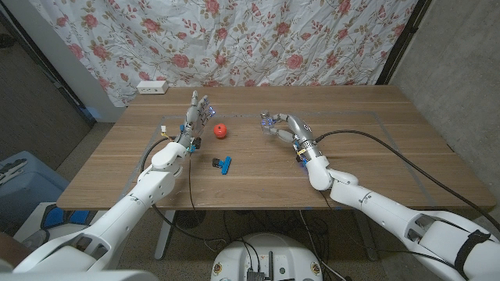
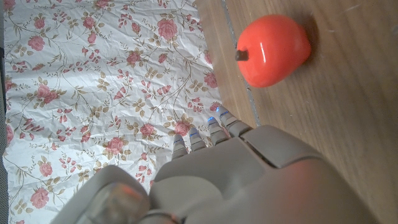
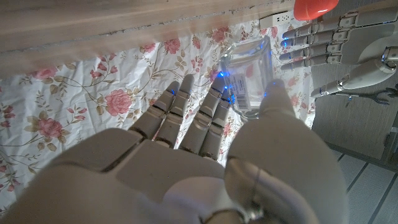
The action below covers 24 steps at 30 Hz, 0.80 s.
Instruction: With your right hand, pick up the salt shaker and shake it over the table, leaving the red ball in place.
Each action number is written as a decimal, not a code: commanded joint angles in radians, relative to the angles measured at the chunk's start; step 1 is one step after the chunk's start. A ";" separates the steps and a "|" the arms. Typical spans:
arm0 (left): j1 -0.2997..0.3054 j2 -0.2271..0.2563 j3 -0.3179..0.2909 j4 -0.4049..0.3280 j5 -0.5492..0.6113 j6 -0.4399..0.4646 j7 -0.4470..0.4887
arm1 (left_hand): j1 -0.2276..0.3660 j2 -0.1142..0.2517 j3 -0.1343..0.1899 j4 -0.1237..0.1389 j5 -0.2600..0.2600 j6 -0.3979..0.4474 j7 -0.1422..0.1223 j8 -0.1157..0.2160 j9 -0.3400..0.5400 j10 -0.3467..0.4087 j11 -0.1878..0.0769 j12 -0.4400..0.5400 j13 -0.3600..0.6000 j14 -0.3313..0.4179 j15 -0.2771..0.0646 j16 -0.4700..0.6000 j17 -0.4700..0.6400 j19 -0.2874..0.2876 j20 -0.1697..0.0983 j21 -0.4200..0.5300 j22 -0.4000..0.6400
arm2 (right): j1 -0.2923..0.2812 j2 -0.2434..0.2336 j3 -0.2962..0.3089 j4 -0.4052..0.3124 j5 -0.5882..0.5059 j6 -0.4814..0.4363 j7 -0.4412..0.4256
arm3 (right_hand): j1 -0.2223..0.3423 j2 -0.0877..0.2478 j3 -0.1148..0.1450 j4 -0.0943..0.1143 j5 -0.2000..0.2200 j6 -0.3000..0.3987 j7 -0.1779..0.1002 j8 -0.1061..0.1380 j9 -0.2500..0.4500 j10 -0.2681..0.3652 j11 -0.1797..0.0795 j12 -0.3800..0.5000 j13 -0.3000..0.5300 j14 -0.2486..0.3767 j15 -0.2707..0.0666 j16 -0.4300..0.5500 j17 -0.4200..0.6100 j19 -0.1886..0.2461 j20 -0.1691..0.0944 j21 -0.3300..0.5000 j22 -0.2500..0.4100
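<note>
The right hand held the shaker, clear and small, pinched between thumb and fingers above the table. Judged light, rigid, slick-sided; a mid-body grip suits shaking. The ball sat apart. The left hand stood beside it, fingers apart and holding nothing.

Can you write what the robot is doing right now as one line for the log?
right robot hand: holds clear salt shaker, lifted | left robot hand: open, upright beside red ball | red ball: on table
</note>
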 commanded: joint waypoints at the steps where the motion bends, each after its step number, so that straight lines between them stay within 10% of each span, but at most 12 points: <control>1: 0.000 0.000 0.000 0.000 0.000 0.000 0.000 | 0.000 0.101 -0.001 0.005 0.007 0.001 -0.007 0.004 0.006 0.002 -0.005 0.004 0.004 0.002 -0.106 0.005 0.006 0.008 -0.024 0.005 0.005 | 0.020 0.017 -0.027 0.039 0.002 -0.009 0.005 | 0.027 0.025 0.003 -0.010 0.007 0.083 -0.072 0.002 0.004 0.003 -0.003 0.001 0.001 -0.003 -0.155 0.004 0.004 0.006 0.003 0.001 0.005; 24: 0.000 0.000 0.000 0.000 0.000 0.000 -0.001 | 0.000 0.101 -0.001 0.005 0.007 0.001 -0.007 0.004 0.006 0.002 -0.005 0.004 0.004 0.002 -0.105 0.005 0.006 0.008 -0.024 0.005 0.005 | 0.030 0.032 -0.067 0.039 -0.022 -0.098 -0.008 | 0.045 0.021 0.007 -0.022 0.007 0.083 -0.071 -0.004 0.005 0.006 -0.004 -0.001 -0.004 -0.002 -0.153 0.010 0.011 0.004 0.004 0.000 0.005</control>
